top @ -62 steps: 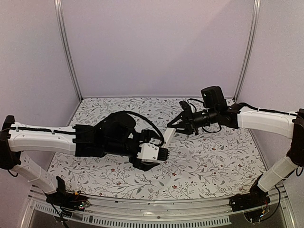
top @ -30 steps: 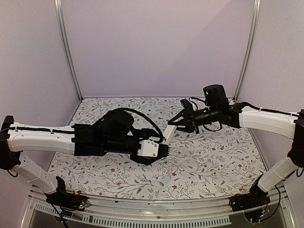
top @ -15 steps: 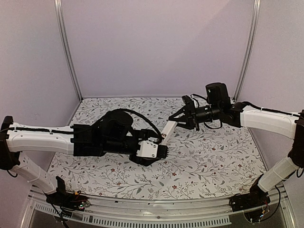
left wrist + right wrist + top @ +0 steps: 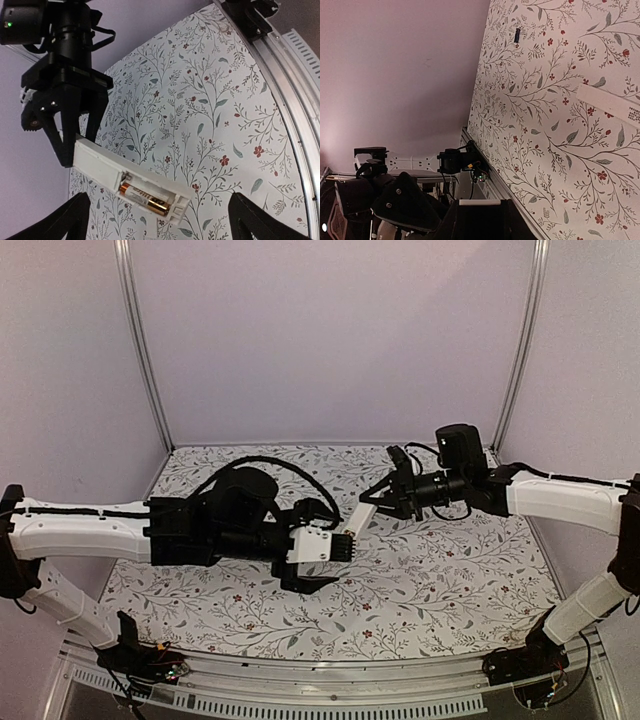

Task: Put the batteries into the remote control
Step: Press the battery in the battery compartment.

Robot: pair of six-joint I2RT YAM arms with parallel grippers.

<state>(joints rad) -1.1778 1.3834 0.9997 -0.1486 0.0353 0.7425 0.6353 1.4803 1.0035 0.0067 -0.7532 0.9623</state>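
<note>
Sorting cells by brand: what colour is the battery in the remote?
Gold-toned battery in the remote; left wrist view.

Remote control [image 4: 360,521] in right hand [image 4: 373,507], beside left hand [image 4: 330,550]

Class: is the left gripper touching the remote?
Apart. Left wrist view: both fingers stand wide of the remote, cloth showing in each gap.

No readable text anywhere, tiny dark print on white cover piece [image 4: 606,103] too small, battery [image 4: 145,196] label blurred
</note>
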